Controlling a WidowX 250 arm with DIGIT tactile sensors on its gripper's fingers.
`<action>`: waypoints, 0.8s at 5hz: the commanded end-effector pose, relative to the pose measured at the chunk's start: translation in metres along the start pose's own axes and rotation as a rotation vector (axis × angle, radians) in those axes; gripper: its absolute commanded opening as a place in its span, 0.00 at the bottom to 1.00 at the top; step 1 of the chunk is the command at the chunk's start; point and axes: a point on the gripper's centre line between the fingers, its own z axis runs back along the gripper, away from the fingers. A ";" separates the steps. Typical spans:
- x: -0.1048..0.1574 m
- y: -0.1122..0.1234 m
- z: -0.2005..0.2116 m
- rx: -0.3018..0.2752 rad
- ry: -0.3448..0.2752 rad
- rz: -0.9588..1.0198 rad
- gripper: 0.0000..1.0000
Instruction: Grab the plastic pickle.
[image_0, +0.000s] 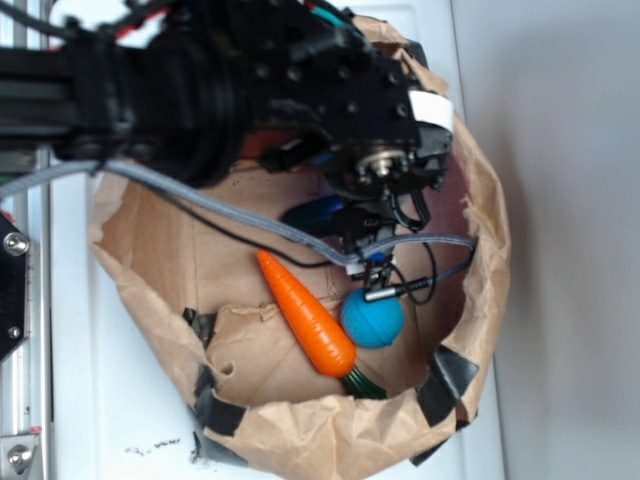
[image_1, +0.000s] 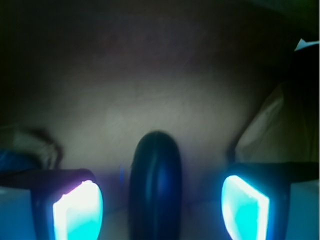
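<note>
**One pickle between parted jaws**

One dark, capsule-shaped piece, the plastic pickle (image_1: 155, 187), appeared in my wrist view as a smooth body with a rounded upper end. It read nearly black in the dim light, so I could not confirm its green colour there. It lay lengthwise on the brown paper floor, midway between the two fingers (image_1: 79, 210), whose pads glowed cyan. A clear gap remained on each side of it, so I recorded the gripper (image_1: 160, 207) as spread apart, straddling the pickle without contact.

From the exterior view, I saw the black arm (image_0: 200, 80) reaching in from the left over the paper bag (image_0: 340, 440), a rolled-down sack patched with black tape. The wrist pointed down into the bag's upper interior. The pickle itself was only partly hidden beneath the arm in that view. An orange carrot (image_0: 305, 312) lay diagonally on the bag floor, with a blue ball (image_0: 372, 320) just beside it, apparently touching.
</note>
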 end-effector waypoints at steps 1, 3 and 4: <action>0.017 -0.009 -0.004 0.035 -0.120 -0.032 1.00; 0.017 -0.002 0.005 0.031 -0.166 0.014 0.00; 0.015 0.004 0.010 0.035 -0.196 0.057 0.00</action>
